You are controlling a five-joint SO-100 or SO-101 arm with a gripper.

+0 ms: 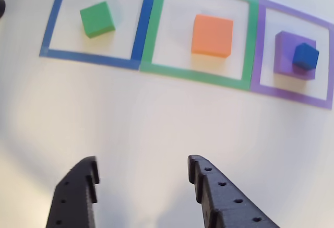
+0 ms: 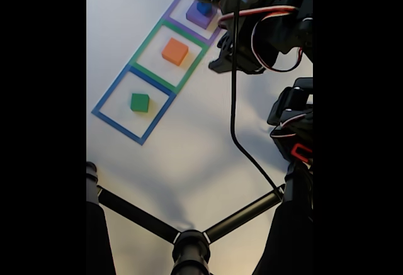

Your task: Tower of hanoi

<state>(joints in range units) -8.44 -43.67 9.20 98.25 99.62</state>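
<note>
At upper right of other view, my gripper (image 1: 143,178) hangs wide open, empty. Upper row: green cube (image 1: 97,19) left, orange block (image 1: 212,35) centre, blue cube (image 1: 305,56) atop purple slab (image 1: 286,53) right. I judge foam light, soft; pinch flat opposite sides, gently.

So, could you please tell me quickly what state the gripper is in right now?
Gripper: open, holding nothing, above bare table short of the tape squares.
</note>
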